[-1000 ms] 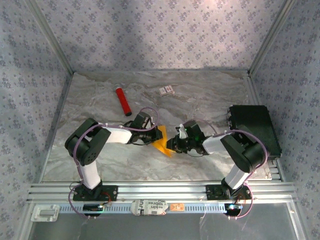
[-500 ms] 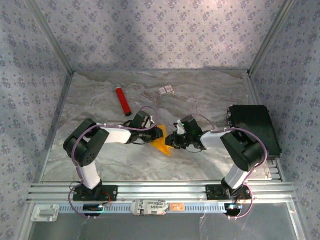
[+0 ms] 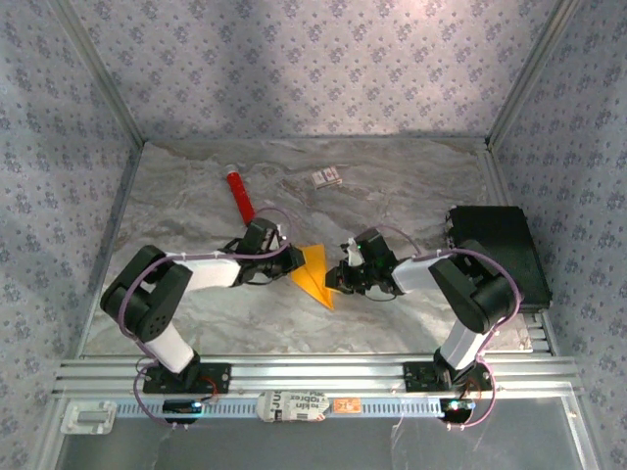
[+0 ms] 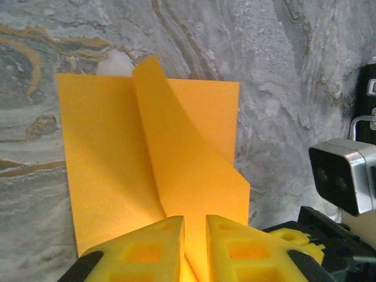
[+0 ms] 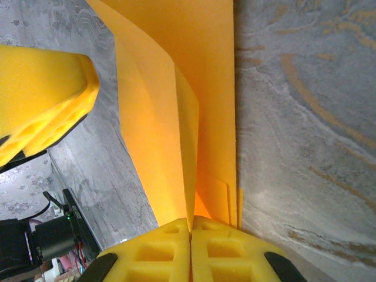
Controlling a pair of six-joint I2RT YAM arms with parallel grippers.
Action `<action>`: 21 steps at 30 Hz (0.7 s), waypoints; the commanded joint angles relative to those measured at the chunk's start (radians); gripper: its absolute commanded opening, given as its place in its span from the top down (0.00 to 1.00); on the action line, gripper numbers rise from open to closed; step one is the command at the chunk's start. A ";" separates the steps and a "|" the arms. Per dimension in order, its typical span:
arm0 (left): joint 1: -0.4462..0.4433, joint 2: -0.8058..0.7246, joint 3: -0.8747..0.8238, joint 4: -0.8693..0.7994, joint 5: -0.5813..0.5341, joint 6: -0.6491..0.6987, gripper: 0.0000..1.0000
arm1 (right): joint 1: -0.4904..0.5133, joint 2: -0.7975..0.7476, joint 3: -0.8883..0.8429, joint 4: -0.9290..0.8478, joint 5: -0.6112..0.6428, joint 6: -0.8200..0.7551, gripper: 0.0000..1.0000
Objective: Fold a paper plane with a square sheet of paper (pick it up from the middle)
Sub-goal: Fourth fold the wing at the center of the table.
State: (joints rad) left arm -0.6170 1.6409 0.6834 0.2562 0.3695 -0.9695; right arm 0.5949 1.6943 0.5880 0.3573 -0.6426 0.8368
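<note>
We pinch the paper point(image 4: 111, 158) tightly in the right gripper point(image 5: 191, 226), so its crease stands up.

Orange-yellow paper sheet point(image 3: 313, 275) mid-table, partly folded, pointed near end, centre flap standing up.
</note>
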 commanded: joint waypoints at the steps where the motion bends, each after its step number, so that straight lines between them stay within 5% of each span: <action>1: 0.000 0.039 0.019 -0.010 0.020 0.003 0.88 | -0.006 0.000 -0.022 0.021 0.019 0.021 0.93; 21: -0.003 -0.002 0.016 -0.027 0.028 0.019 0.89 | -0.004 0.026 -0.054 0.057 0.032 0.048 0.95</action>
State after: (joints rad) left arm -0.6151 1.6939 0.6930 0.2321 0.3817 -0.9756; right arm 0.5934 1.6962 0.5457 0.4278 -0.6292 0.8757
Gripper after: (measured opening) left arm 0.104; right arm 0.053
